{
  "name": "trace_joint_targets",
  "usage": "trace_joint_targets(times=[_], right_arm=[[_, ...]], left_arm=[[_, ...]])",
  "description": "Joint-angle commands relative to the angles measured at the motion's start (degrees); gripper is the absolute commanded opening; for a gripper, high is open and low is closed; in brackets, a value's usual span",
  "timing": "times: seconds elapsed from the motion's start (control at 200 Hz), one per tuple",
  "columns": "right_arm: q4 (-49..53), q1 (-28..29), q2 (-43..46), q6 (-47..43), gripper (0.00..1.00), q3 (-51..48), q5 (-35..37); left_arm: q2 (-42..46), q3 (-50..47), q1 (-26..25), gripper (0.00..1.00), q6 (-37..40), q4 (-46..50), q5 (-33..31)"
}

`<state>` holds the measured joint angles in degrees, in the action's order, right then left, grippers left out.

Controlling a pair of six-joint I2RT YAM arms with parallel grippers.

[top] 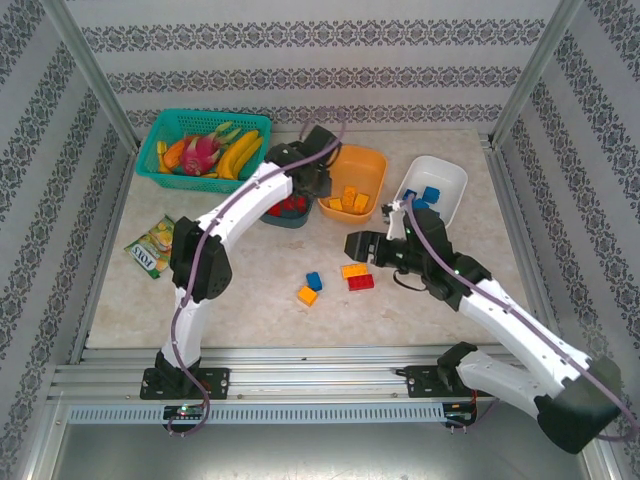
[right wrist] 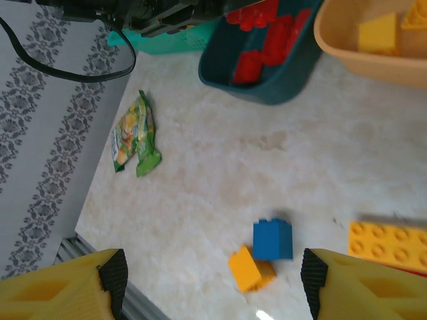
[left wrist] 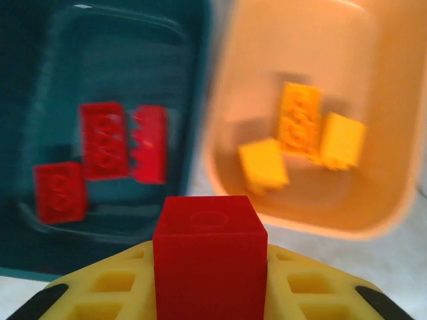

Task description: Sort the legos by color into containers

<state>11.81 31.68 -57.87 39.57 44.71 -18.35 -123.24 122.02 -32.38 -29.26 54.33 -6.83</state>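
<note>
My left gripper [left wrist: 210, 273] is shut on a red lego [left wrist: 210, 250], held above the gap between the dark teal container [left wrist: 40, 87] and the orange container [left wrist: 373, 220]. Three red legos [left wrist: 103, 140] lie in the teal one, and yellow legos [left wrist: 299, 123] lie in the orange one. In the top view, the left gripper [top: 316, 188] hangs between those two tubs. My right gripper [top: 352, 245] is open and holds nothing. It hovers over loose legos on the table: a blue one [right wrist: 272, 240], an orange one [right wrist: 248, 268] and a yellow plate [right wrist: 390, 245]. The white container [top: 447, 178] holds blue legos.
A teal lattice basket [top: 160, 135] of toy fruit stands at the back left. A green snack packet [top: 152, 247] lies near the left edge. Metal frame posts and patterned walls close in the table on three sides.
</note>
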Motion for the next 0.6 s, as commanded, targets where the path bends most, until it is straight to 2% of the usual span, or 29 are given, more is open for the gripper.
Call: trace_joint_targets(times=[0.0,0.275,0.385,0.595], right_arm=[[-10.7,0.3,-4.2,1.6,0.72,3.6,1.4],[-13.2,-0.3,-15.5,3.5,0.73,11.2,-1.0],[-12.9,-0.4,-17.3,3.8,0.73,12.6,-1.1],[-12.0,-0.6,-17.2,4.1,0.73,12.1,-1.8]], left_arm=[[-3.1,3.1,3.3,0.32,2.8,2.7,-3.6],[-15.7,14.6,7.6,0.31,4.2,3.1,-11.4],[-19.3,18.2,8.0,0.31,5.2,3.2,-14.3],[-22.4,18.9,9.0,0.31,5.9,3.1,-19.4]])
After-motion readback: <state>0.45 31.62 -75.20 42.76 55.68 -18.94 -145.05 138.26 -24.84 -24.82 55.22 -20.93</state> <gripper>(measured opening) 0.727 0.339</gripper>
